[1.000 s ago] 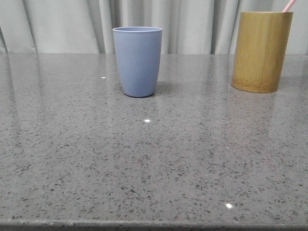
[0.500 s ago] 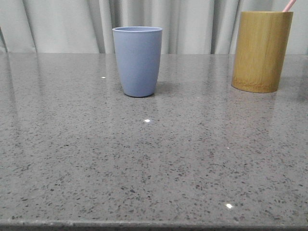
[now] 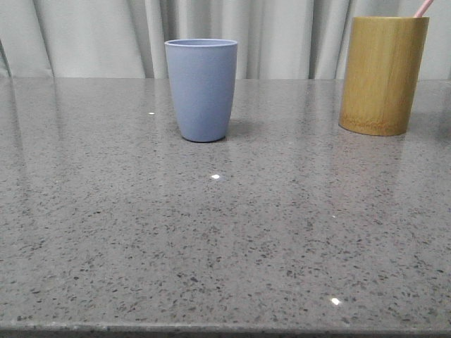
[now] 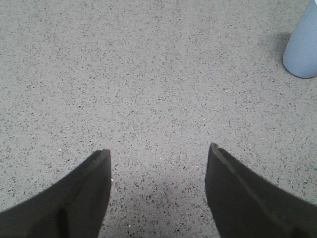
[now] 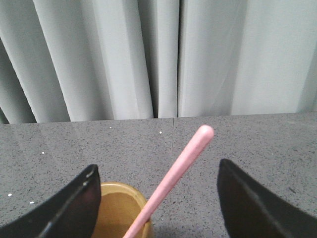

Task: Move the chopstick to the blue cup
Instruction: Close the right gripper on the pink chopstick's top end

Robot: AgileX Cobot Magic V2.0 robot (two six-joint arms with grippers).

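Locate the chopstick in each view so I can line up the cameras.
Front view: chopstick tip pokes from the bamboo holder, top right corner.
Left wrist view: not in it; blue cup at the edge.
Right wrist view: chopstick leans out of the holder, between the open fingers.
Shared landmark: the bamboo holder.

blue cup (image 3: 201, 89) upright, mid-table | chopstick (image 3: 423, 8) in bamboo holder (image 3: 382, 74)
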